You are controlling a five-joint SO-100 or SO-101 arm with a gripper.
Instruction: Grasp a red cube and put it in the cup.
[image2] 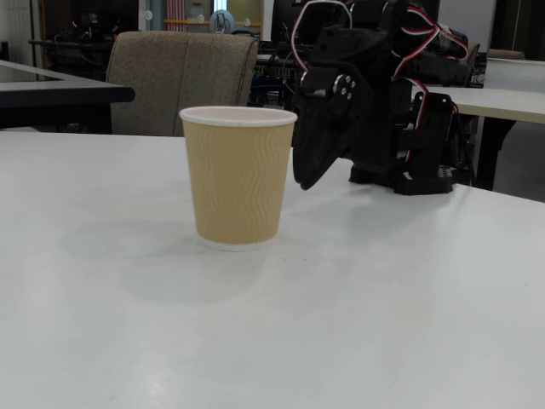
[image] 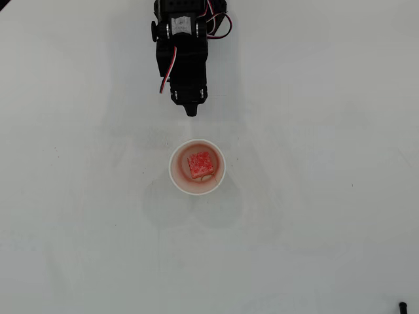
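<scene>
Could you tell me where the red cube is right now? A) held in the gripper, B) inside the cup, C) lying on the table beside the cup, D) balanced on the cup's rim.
B: the overhead view shows the red cube lying on the bottom of the cup, while the gripper sits clear of the rim and empty.

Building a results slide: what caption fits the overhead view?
Red cube resting inside the cup on the white table, gripper hanging empty just beyond the rim.

The black arm (image2: pixel 383 94) is folded back low. Its gripper (image: pixel 190 111) points downward, jaws together, holding nothing
</scene>
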